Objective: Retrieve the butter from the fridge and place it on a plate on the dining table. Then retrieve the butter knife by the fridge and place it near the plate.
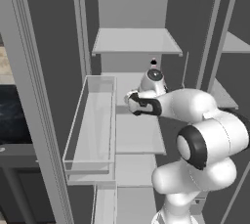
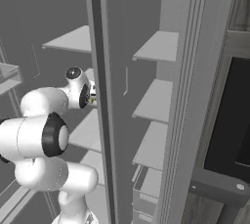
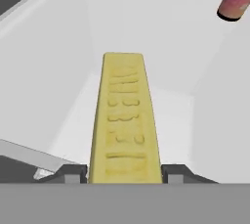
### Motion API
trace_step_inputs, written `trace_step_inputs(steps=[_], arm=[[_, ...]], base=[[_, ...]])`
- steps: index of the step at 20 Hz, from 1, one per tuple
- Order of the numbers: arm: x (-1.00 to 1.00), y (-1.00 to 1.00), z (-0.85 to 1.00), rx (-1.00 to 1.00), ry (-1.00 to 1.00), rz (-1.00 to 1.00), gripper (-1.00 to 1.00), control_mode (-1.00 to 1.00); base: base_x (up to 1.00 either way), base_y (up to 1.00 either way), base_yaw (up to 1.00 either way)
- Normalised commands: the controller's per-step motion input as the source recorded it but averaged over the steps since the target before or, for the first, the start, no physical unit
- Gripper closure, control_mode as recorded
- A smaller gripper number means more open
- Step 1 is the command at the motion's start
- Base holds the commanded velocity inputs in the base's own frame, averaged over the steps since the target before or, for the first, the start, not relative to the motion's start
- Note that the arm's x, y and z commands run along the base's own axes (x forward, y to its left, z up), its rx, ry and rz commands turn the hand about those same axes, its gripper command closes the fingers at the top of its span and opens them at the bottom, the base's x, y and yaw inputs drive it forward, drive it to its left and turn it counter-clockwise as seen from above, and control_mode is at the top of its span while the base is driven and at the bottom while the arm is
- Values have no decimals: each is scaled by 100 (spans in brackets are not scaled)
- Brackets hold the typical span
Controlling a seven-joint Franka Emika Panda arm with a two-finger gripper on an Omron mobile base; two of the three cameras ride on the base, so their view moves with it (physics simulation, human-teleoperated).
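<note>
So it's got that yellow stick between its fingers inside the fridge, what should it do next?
Probably lift slightly and draw straight back out. The gripper looks closed on the butter, its fingertips against both sides, with pale fridge walls close around.

butter (image 3: 124, 120) between jaws, apparently inside fridge (image 1: 136, 42)

Robot body: glossy white plastic arm (image 1: 195, 120), fat rounded link shells w/ smooth bulbous elbows. Joints = black rings around round white end caps; biggest ring sits on the elbow bulge, right of the open grey fridge (image 1: 132, 42) shelf stack. Wrist link nearest that fridge has a domed grey-black cap and a black band. Gripper (image 3: 124, 174): two small dark grey finger tips (image 3: 73, 173), blocky, squared tops, lighter grey faces. No cables or screws visible.
</note>
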Motion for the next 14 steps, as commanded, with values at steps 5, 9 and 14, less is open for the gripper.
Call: trace_step_inputs(steps=[5, 9, 14], arm=[[-92, -23, 42, 0, 9, 0, 100, -100], [-95, -12, 46, 0, 12, 0, 100, -100], [-82, -14, 44, -1, 15, 0, 100, -100]], base=[[0, 0, 0], [0, 0, 0], [0, 0, 0]])
